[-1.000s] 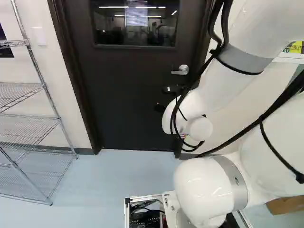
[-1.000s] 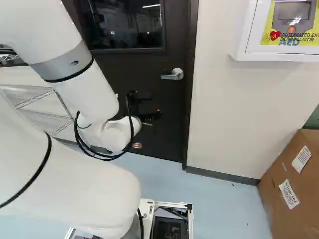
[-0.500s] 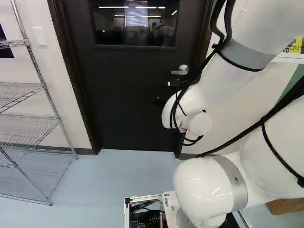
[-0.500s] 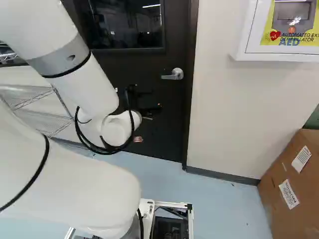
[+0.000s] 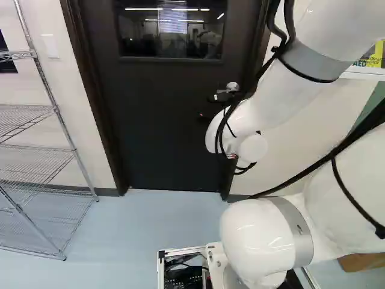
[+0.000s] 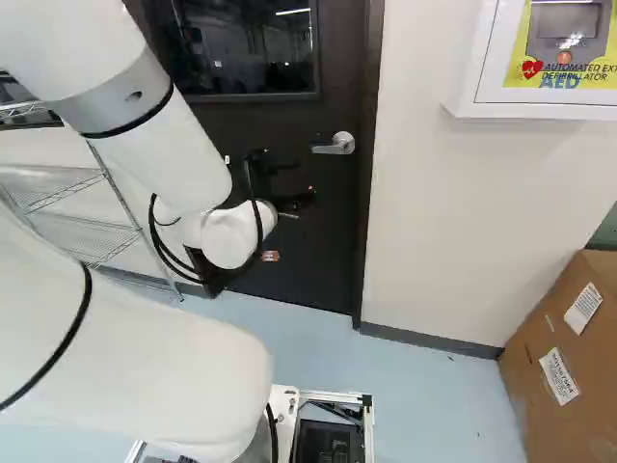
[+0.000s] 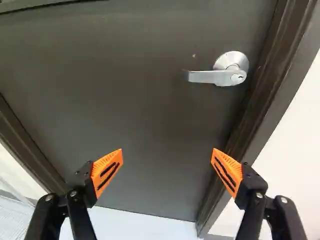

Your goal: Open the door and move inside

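- Right base view: the dark door (image 6: pixel 333 231) stands shut in its frame (image 6: pixel 367 193), ahead of the arm (image 6: pixel 174 174).
- Its silver handle (image 6: pixel 339 145) sits near the edge beside the pale wall (image 6: pixel 434 222), lever level, below the window (image 6: pixel 246 53).
- The gripper (image 6: pixel 301 181) is in front of the door, lower than the handle.
- By the arm's wrist is a small red-and-white label (image 6: pixel 270 256).
- The wall carries a white cabinet (image 6: pixel 463 87) with a bright yellow sign (image 6: pixel 598 60), printed in dark and blue lettering beside a red heart.
- At the right of this view, a brown carton (image 6: pixel 540 338) bears two white labels (image 6: pixel 582 306), both printed, one with bars.
- Left base view: the gripper shows partly behind the arm, overlapping the handle's lower side in this view.
- A wire rack (image 5: pixel 27 112) stands at the left, near a pale plate (image 5: pixel 50 47) on the wall.
- Part of the yellow sign shows at the upper right; a corner of the carton is at the lower right.
- Wrist view: the jaws are released and spread wide, door surface visible between the orange pads (image 7: pixel 106 170).
- The handle is ahead of the jaws, apart from both pads, nearer the pad on the frame's side; a keyhole shows in its round end.
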You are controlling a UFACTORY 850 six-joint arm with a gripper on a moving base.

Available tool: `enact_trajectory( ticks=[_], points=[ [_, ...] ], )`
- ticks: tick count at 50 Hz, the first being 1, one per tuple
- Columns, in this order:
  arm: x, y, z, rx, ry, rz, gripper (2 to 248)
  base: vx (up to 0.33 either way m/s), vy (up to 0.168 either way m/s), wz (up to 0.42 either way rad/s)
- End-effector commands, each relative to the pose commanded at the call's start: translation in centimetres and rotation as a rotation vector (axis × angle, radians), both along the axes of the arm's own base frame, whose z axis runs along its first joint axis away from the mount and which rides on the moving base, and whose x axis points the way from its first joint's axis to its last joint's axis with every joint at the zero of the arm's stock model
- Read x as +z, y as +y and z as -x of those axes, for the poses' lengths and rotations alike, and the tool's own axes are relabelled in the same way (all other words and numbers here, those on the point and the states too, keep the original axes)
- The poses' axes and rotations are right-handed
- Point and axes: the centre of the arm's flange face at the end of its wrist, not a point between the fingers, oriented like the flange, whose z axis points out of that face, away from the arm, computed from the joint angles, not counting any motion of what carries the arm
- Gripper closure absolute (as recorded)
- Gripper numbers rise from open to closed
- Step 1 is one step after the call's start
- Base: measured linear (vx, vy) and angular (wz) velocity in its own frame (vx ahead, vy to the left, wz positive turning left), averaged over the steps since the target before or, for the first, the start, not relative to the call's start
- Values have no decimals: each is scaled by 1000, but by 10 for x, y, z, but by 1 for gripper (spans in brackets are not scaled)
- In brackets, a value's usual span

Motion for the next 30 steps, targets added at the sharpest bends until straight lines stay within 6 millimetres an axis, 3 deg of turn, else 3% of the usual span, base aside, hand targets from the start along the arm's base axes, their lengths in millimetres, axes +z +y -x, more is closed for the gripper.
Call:
enact_trajectory(
  ticks=[30],
  points=[
    [31, -9, -24, -26, -70, 3, 3, 0, 0, 0]
  ],
)
